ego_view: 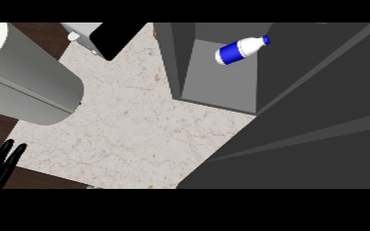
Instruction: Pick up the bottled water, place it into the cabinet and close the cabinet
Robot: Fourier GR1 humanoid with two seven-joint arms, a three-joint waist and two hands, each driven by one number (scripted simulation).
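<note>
White water bottle point(241, 50), blue label and cap, lying tilted inside open grey cabinet point(217, 85), cap toward upper right.

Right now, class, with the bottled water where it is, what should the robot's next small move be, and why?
Probably start swinging the cabinet door shut. The bottled water already lies tilted inside the cabinet, with no hand on it, and the door stands open.
</note>
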